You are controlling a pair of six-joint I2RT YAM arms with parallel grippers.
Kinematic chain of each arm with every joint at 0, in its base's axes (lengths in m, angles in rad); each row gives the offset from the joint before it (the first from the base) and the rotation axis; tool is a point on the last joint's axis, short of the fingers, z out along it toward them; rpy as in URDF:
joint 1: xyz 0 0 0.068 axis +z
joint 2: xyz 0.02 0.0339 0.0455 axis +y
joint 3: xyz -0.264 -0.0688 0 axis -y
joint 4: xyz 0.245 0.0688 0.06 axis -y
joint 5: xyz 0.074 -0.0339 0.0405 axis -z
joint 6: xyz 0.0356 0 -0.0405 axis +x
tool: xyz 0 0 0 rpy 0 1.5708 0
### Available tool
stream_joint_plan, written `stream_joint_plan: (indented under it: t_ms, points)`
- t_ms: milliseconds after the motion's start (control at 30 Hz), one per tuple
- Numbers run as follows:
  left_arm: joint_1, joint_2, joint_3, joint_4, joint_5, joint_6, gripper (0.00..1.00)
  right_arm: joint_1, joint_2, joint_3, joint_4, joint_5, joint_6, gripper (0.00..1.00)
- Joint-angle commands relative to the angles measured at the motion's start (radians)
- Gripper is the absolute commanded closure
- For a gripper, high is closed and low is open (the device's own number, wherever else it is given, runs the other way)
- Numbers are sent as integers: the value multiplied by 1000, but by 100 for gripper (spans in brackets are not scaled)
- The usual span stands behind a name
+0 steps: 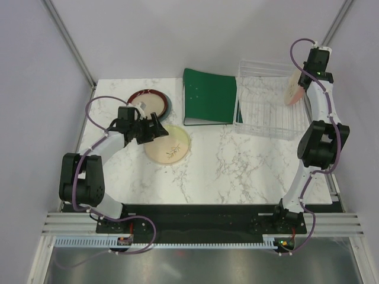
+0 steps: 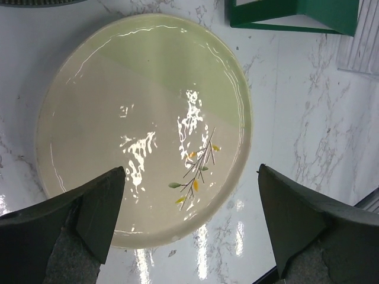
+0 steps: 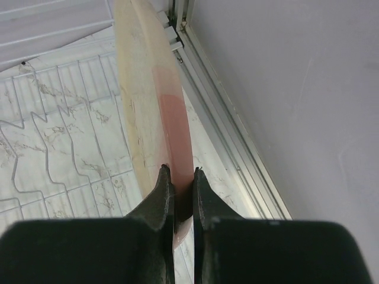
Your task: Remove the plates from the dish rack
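The clear dish rack point(image 1: 266, 106) stands at the back right. My right gripper point(image 1: 302, 83) is shut on the rim of the cream-and-pink plate point(image 1: 293, 90), held on edge over the rack's right end; in the right wrist view the plate point(image 3: 154, 100) stands between my fingers point(image 3: 160, 189). The cream plate with sprig motif point(image 1: 168, 144) lies flat on the table at the left. My left gripper point(image 1: 155, 130) is open and empty just above it, and the plate point(image 2: 142, 124) fills the left wrist view. The dark-red rimmed plate point(image 1: 148, 102) lies on a slate grey plate behind.
A hollow green stand stands between the plates and the rack, its right edge by the rack. The enclosure's right wall and frame rail point(image 3: 237, 148) run close beside the held plate. Marble tabletop point(image 1: 237, 171) spreads in front.
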Motion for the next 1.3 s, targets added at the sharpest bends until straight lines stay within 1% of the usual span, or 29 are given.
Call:
stream_joint_plan:
  t_ms: [0,133,233,333,367,400,533,667,700,767,800,833,867,900,933,967,1033,1067,1133,1167,1267]
  points:
    - [-14,-46,36,28,32,-17,0,21,-137,29,103,125,-29,100]
    - [-25,-61,36,27,29,-17,0,73,-166,29,104,227,-69,100]
    - [-30,-75,38,24,18,-18,0,85,-218,11,104,231,-66,100]
    - [-34,-84,43,34,40,-29,0,91,-321,-58,106,128,5,100]
    - [-36,-84,46,39,43,-35,0,99,-352,-107,110,114,20,100]
    - [-37,-83,49,44,55,-37,0,108,-408,-130,121,88,34,100]
    - [-46,-90,35,114,127,-83,0,136,-522,-195,106,7,80,100]
    - [-59,-95,4,173,176,-124,0,173,-639,-282,91,-114,135,100]
    - [-68,-95,1,198,182,-138,0,200,-654,-297,86,-157,155,100]
    - [-76,-95,-13,255,205,-159,0,220,-703,-349,83,-180,176,100]
    - [-79,-93,-23,292,224,-199,0,273,-717,-370,83,-218,202,100]
    - [-79,-89,-43,329,265,-224,0,289,-731,-389,87,-235,221,100]
    - [-82,-77,-52,414,283,-248,0,318,-755,-432,103,-252,238,100]
    - [-86,-69,-59,447,311,-292,0,331,-768,-452,112,-265,264,100]
    - [-91,-63,-69,485,325,-311,0,346,-778,-484,118,-274,272,100]
    - [-94,-49,-74,558,340,-329,1,369,-792,-497,126,-272,278,100]
    - [-103,-34,-94,640,380,-406,6,387,-811,-526,137,-280,301,100]
    - [-111,-15,-100,722,385,-455,7,403,-815,-531,138,-285,308,100]
    - [-131,12,-115,807,397,-503,6,420,-823,-549,146,-288,331,100]
    - [-143,43,-115,891,411,-552,5,435,-828,-557,150,-288,335,100]
    - [-169,98,-108,1005,425,-644,6,461,-846,-595,170,-286,365,100]
